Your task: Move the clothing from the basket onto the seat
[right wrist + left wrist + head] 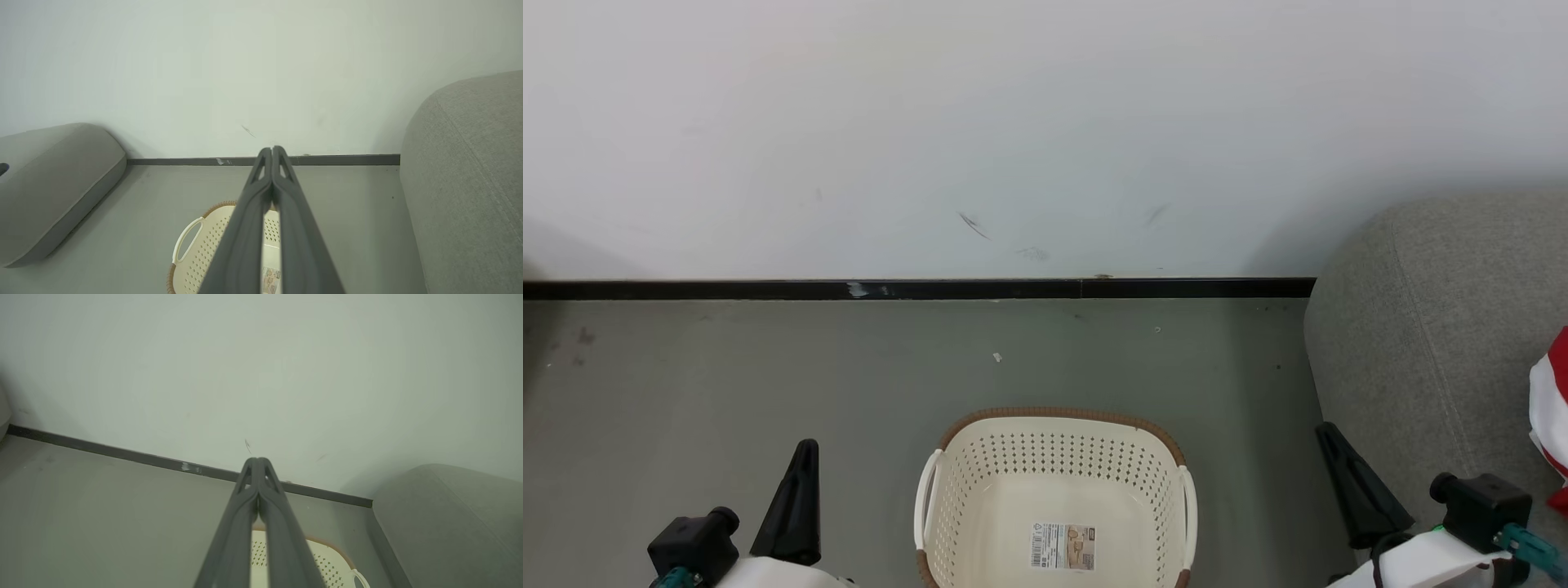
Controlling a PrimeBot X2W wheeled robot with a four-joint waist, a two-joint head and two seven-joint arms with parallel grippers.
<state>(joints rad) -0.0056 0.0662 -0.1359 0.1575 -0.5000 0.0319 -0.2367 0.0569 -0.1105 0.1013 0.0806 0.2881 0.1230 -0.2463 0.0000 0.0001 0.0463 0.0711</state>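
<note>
Lying on the seat [1421, 327], clothing [1552, 416] is cropped; left fingers [239, 522] and right fingers [247, 228] are closed, empty.

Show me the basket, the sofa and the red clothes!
basket [1058, 457], head view, on its holed back wall.
sofa [1421, 327], head view, on its grey top.
red clothes [1560, 355], head view, on the red part.

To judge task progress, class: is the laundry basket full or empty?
Empty: the basket shows a bare floor and label sticker, nothing inside. Red clothing lies on the seat.
</note>
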